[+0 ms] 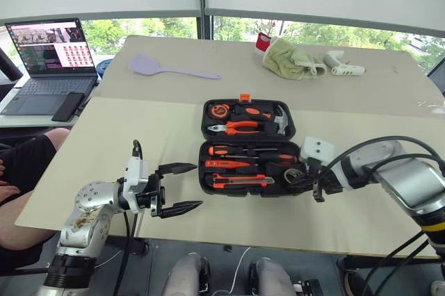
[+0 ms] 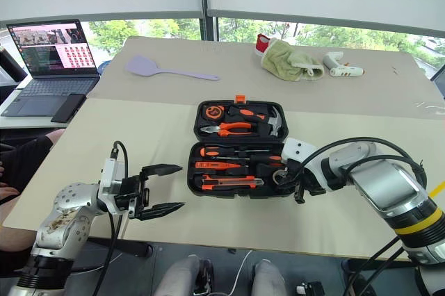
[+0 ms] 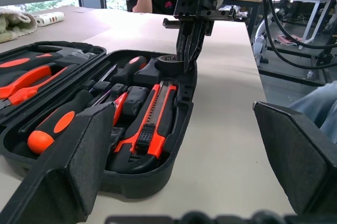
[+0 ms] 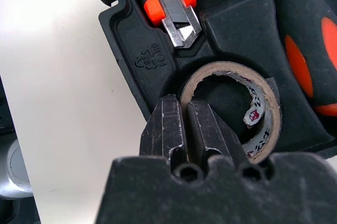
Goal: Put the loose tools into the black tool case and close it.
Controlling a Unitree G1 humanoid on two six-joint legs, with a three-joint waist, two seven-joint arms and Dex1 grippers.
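Reaching down, right end effector (image 1: 303, 179) (closed)

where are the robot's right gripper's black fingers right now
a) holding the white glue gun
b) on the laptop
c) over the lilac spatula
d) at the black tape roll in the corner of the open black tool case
d: the right gripper has its two fingers pressed together at the rim of the black tape roll, which sits in its recess in the open black moulded plastic tool case.
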